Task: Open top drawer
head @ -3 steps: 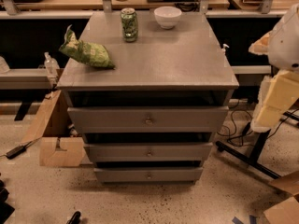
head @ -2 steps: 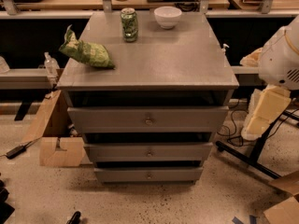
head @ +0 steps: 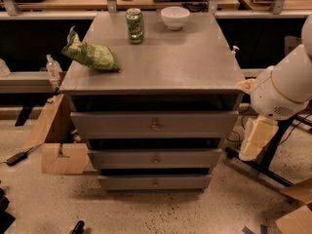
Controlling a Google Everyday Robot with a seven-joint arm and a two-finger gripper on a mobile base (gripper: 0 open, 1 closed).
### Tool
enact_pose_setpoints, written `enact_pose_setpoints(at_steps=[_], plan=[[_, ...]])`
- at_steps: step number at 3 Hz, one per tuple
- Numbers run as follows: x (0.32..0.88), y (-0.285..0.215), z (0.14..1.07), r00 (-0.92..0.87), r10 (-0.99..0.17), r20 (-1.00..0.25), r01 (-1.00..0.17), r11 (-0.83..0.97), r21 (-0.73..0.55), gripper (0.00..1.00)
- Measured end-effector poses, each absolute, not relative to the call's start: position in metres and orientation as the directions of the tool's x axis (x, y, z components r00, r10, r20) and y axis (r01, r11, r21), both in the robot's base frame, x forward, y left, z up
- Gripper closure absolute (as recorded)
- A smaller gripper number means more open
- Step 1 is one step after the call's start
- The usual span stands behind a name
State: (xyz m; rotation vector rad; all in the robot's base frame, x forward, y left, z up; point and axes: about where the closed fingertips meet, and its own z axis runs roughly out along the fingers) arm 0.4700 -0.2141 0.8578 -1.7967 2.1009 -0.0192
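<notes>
The top drawer [head: 117,125] is the widest of three grey drawers in a grey cabinet, with a small round brass knob [head: 155,126] at its centre. Its front sits under a dark gap below the cabinet top, and I see nothing of its inside. My arm's white rounded joint [head: 285,89] and cream fingers [head: 256,138] hang to the right of the cabinet, level with the top drawer's right end. My gripper itself is in view.
On the cabinet top [head: 161,62] lie a green chip bag [head: 90,56], a green can [head: 135,26] and a white bowl [head: 175,17]. Two narrower drawers [head: 155,159] sit below. A cardboard box [head: 58,140] stands at the left, and a black stand leg [head: 261,167] at the right.
My arm has swung left and further into view, closer to the cabinet's right side. The drawers and the things on top have not moved.
</notes>
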Motion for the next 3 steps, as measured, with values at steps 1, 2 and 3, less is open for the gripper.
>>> enact_pose_setpoints(at_steps=[1, 2, 3], plan=[[0.488, -0.218, 0.824, -0.075, -0.974, -0.214, -0.957, 0.131, -0.261, 0.00], [0.505, -0.225, 0.796, -0.060, -0.991, -0.122, -0.958, 0.091, -0.271, 0.00], [0.517, -0.236, 0.780, -0.064, -0.998, -0.011, -0.957, 0.064, -0.281, 0.00]])
